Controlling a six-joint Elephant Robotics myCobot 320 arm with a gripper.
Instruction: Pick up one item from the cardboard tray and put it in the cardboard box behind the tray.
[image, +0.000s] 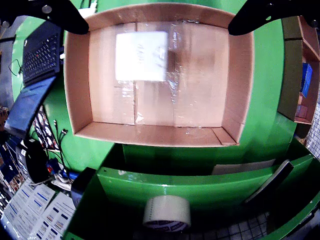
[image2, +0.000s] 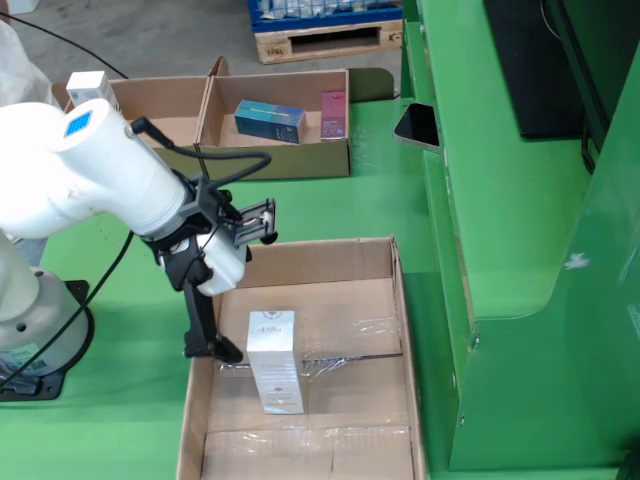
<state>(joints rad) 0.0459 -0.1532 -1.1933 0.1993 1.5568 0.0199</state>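
My gripper (image: 159, 17) hangs over the cardboard box (image2: 390, 262), its two black fingers (image: 65, 15) spread wide to the top corners of the wrist view, with nothing between them. Straight below, the white carton (image: 141, 56) stands upright on the taped floor of the box, toward eleven o'clock in the wrist view; in the still view the same carton (image2: 274, 360) sits left of centre on the box floor, one black finger (image2: 201, 325) reaching down just beside it at about nine o'clock. The green table (image2: 350, 205) runs all round the box. At twelve o'clock in the still view stands the cardboard tray (image2: 280, 160), holding a blue box (image2: 270, 121) and a pink box (image2: 334, 113), with a white box (image2: 88, 88) in its left compartment. A dark phone (image2: 419, 124) rests on the green at two o'clock. In the wrist view a roll of tape (image: 167, 213) sits at six o'clock on a green shelf, and a laptop (image: 41, 51) lies at ten o'clock.
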